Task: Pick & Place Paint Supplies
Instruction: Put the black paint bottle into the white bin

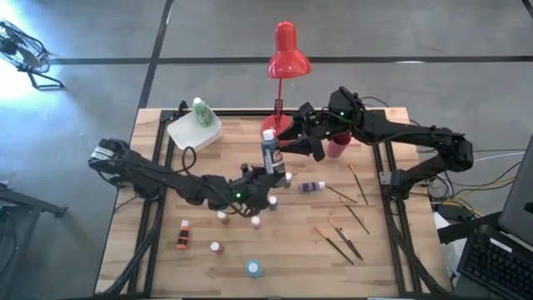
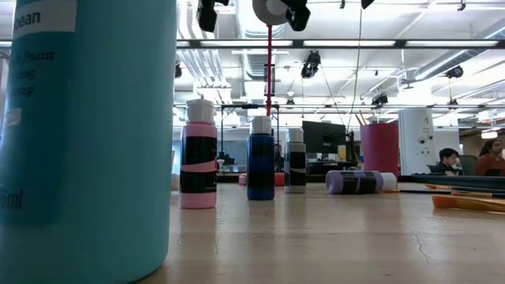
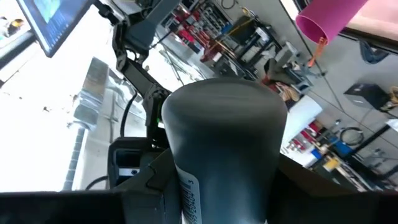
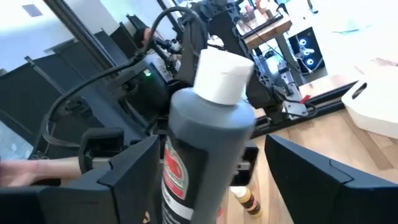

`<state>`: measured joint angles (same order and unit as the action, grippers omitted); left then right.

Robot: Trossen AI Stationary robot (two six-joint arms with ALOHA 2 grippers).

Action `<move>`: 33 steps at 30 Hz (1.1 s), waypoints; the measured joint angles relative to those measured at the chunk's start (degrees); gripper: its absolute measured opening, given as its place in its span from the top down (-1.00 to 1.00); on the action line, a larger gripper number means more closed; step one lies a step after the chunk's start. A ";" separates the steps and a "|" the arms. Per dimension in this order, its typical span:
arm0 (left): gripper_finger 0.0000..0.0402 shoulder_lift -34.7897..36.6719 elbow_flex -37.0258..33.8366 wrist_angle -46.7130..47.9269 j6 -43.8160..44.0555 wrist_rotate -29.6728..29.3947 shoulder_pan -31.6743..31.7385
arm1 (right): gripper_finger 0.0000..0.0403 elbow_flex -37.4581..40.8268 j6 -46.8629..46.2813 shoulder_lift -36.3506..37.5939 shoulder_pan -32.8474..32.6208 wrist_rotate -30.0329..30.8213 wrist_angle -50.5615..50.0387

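Two claws meet at one tall dark bottle [image 1: 269, 152] in the middle of the table [image 1: 158, 258]: the left claw [image 1: 265, 177] squeezes its bottom, and the right claw [image 1: 285, 147] has its fingers apart beside it.

The tall bottle [image 1: 270, 152] stands between the left gripper [image 1: 260, 177] and the right gripper [image 1: 291, 147]. The cup [image 1: 337, 147] sits just behind the right gripper. The lying bottle [image 1: 311, 187] and the brushes [image 1: 343, 225] lie on the table [image 1: 391, 258] nearer the front.

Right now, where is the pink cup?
In the high view, the pink cup stands at the table's far edge, right of the red lamp, under the right arm.
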<state>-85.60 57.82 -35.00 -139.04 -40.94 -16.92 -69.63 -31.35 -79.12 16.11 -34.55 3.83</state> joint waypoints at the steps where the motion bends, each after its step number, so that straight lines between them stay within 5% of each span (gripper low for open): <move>1: 0.20 0.00 0.00 0.00 -0.02 0.26 0.38 | -0.45 0.00 -0.01 -0.23 -0.33 0.03 0.53; 17: 0.20 0.00 0.00 -0.41 -0.11 1.91 2.42 | -0.61 -0.22 1.72 -4.95 -4.11 4.59 6.19; 33: 0.20 0.04 0.00 -0.04 1.79 0.80 2.61 | 0.17 -0.22 1.81 -5.37 -4.91 9.44 5.67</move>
<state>-85.56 57.82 -35.05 -137.25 -40.13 -14.31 -69.84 -29.54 -84.49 11.20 -25.10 9.49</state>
